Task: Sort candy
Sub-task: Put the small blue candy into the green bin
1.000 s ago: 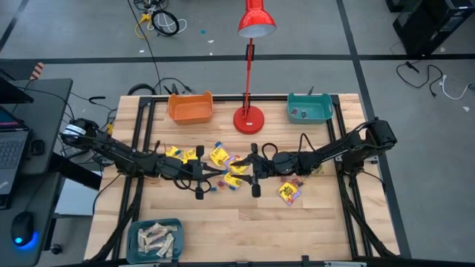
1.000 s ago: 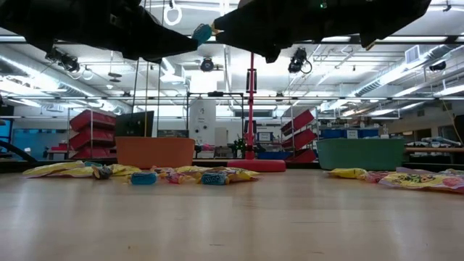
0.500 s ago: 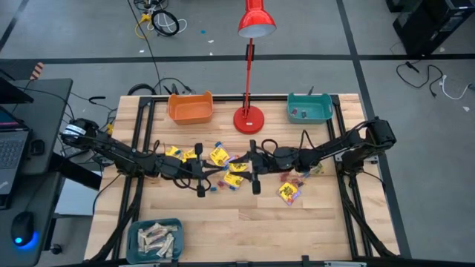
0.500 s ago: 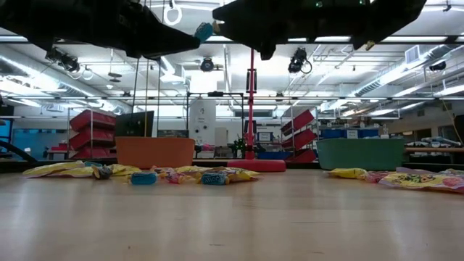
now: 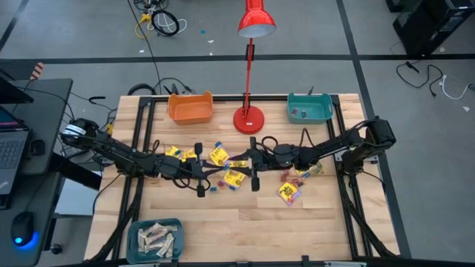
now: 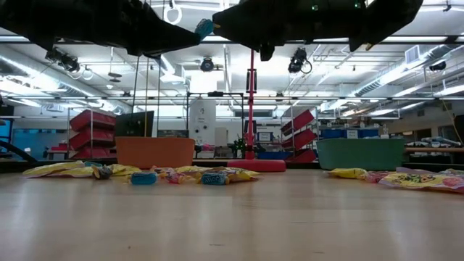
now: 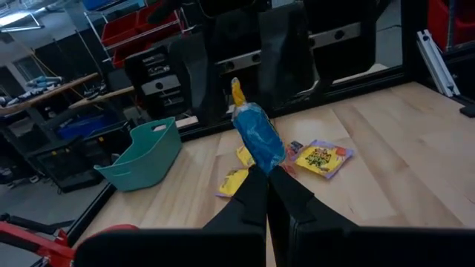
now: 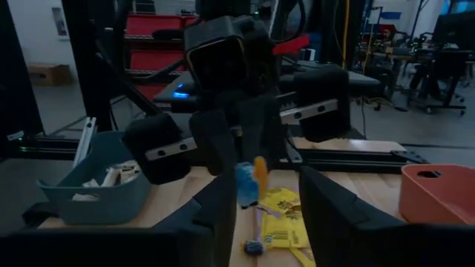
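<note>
Left gripper [image 7: 267, 178] is pinching a blue-wrapped candy [image 7: 257, 133] with a yellow twist end; right gripper [image 8: 269, 194] is gaping around it.

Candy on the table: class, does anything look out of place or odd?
One blue candy is off the table, pinched in the shut left gripper in mid-air, facing the open right gripper. The other candy lies scattered on the table.

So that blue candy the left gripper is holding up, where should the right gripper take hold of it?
On the free upper part of the blue candy, just below its yellow twisted end. The left gripper is shut on the lower end, so only the top is clear. The right gripper already faces it head-on with fingers open on either side; coming straight in looks best.
</note>
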You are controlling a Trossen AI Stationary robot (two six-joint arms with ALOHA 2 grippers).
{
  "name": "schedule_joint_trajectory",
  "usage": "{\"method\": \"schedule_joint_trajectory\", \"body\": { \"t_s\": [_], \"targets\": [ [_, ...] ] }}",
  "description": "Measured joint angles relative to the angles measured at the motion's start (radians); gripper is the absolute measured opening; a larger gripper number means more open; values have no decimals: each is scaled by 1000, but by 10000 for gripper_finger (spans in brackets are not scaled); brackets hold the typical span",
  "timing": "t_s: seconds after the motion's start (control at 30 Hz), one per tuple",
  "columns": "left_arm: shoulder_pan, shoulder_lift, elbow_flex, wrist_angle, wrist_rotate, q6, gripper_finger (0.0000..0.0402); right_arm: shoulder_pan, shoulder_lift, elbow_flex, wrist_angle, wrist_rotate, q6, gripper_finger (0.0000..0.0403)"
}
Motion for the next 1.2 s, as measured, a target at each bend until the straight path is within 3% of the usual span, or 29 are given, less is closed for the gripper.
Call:
{"method": "schedule_joint_trajectory", "body": {
  "t_s": [0.43,0.77,1.2],
  "targets": [
    [0,0,0,-1,-12,0,0,-5,0,0,0,-31,-103,6],
    [0,0,0,-1,-21,-7,7,-3,0,0,4,-31,-124,0],
    [0,0,0,-28,-95,-62,93,-8,-5,0,1,-31,-117,0]
  ]
}}
